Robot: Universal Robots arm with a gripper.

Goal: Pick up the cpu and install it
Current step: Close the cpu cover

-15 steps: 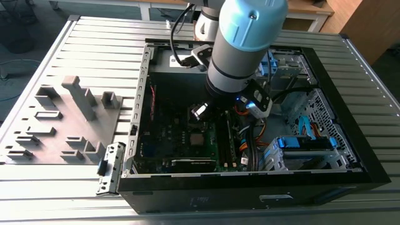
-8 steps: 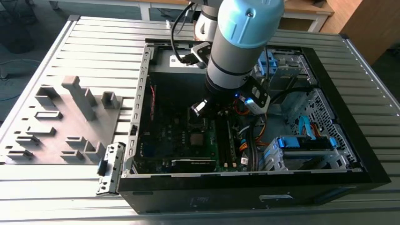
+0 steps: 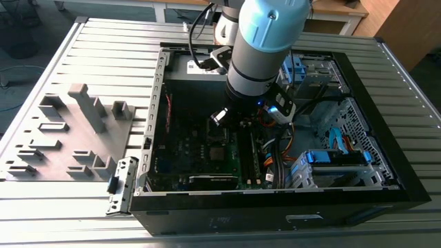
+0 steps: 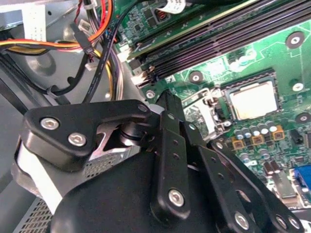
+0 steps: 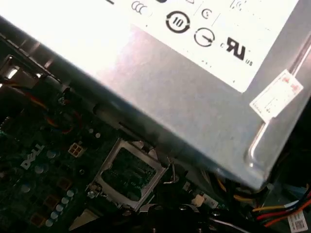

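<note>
Silver-grey cpu (image 4: 253, 100) sits flat in its black-rimmed socket on the green motherboard (image 4: 272, 58), seen in the second wrist view; no part of the gripper touches it. The black linkage of the gripper (image 4: 171, 99) stands beside and above the socket, w/ the metal socket bracket (image 4: 201, 104) between it and the chip. Fingers: shut together; nothing seen held.

Exterior view: arm (image 3: 265, 46) reaches down into the open pc case (image 3: 276, 212), wrist over the board's middle, approx. above the socket area. Case lies on its side on a ribbed metal tabletop (image 3: 103, 51). Grey moulded fixture (image 3: 72, 134) lies on the tabletop at the exterior view's left, well apart from the arm.

First wrist view: grey power-supply box (image 5: 194, 82) w/ white labels, close above the board; below it the hinged socket frame (image 5: 127, 174). Orange, yellow, red wires (image 4: 95, 29) run near the memory slots (image 4: 218, 36).
</note>
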